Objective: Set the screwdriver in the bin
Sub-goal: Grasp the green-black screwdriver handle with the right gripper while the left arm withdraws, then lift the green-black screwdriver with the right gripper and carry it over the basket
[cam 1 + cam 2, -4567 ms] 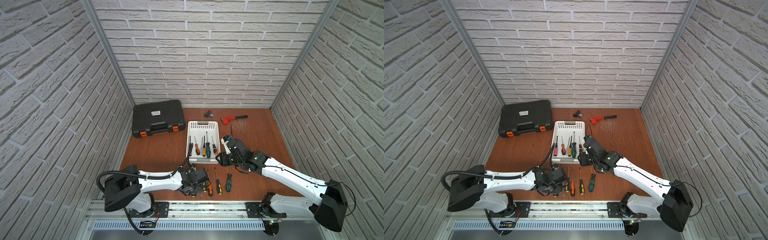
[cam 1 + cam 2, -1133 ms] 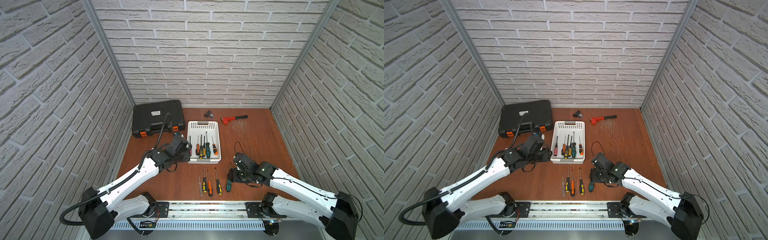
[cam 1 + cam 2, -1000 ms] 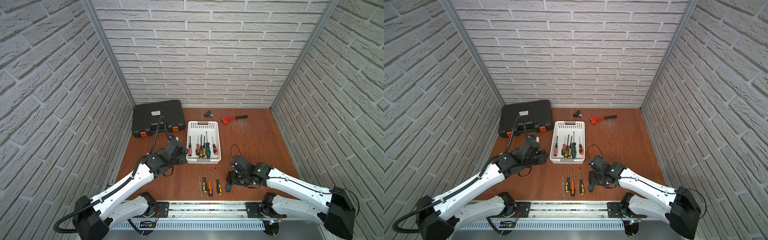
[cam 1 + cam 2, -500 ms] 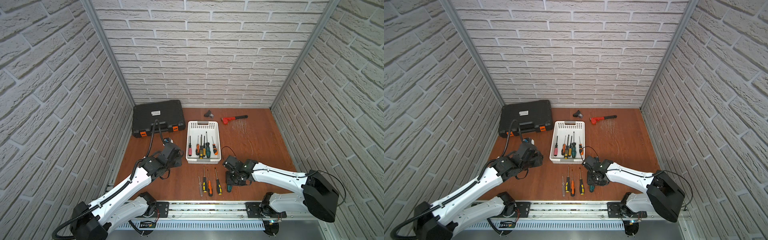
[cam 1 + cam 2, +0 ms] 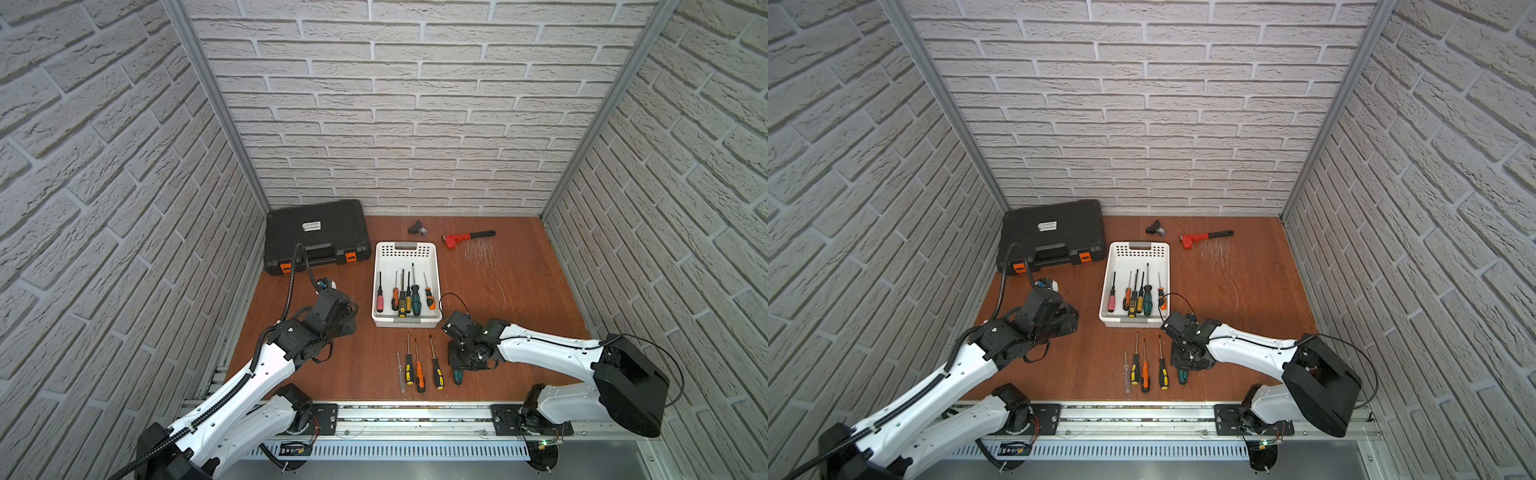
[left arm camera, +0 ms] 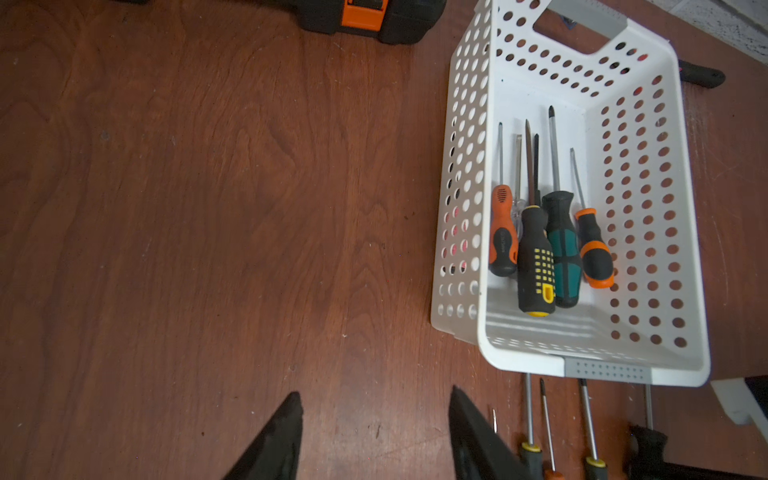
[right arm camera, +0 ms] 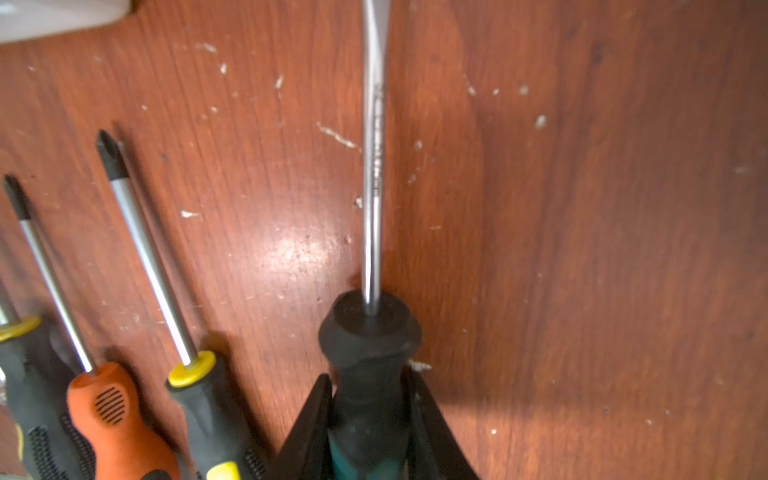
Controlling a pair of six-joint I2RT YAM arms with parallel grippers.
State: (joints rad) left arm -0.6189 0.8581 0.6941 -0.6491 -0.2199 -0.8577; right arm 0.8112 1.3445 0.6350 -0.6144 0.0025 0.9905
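On the left, my left gripper (image 6: 374,399) hung with its fingers spread and empty over the table (image 5: 365,374), beside the bin (image 5: 405,250). Just in front of the bin lay a row of loose screwdrivers (image 5: 419,370). The screwdriver (image 7: 370,328) I wanted, teal and black, lay on the table at the right end of that row. My right gripper (image 7: 368,386) was clenched on its handle, just behind the collar. I judged it rigid and fairly light, with a rubbery grip unlikely to slip. Held there, the long shaft might dip, so I meant to lift it level.
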